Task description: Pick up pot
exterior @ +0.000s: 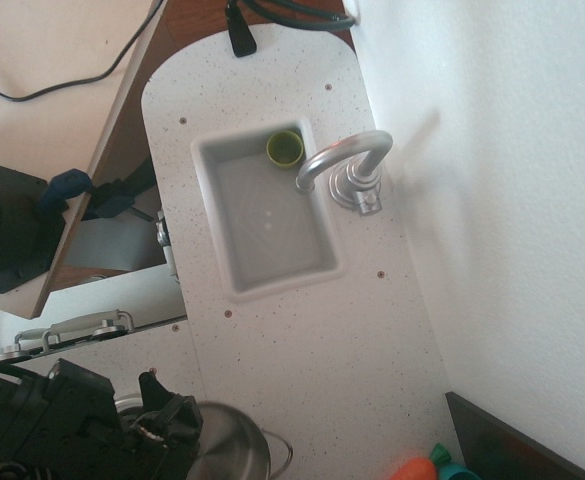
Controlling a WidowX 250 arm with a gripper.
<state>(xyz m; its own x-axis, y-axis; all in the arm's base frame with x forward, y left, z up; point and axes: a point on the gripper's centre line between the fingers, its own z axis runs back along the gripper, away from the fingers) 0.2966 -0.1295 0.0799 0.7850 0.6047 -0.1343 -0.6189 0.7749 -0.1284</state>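
1. At the far left, low in the view, the black gripper (167, 425) fills the bottom corner. Its body is dark and cluttered, and I cannot tell whether the jaws are apart or together.
2. Just right of it sits the pot (230, 452), shiny steel, its rim touching or overlapping the gripper's front end. Its thin wire handle (280, 452) loops out to the right. Whether the jaws are on it is not clear.
3. The pot is at the bottom edge of the speckled white worktop (312, 350), well apart from the sink.
4. Further up and to the right, the sink (234, 250) is sunk into the worktop. A small green cup (285, 148) stands upright in its far corner.
5. The silver faucet (344, 165) arches over the sink's right rim, its spout ending just beside the cup.
6. At the bottom right, an orange piece (412, 468) and a teal piece (452, 470) lie near a dark panel (512, 445).
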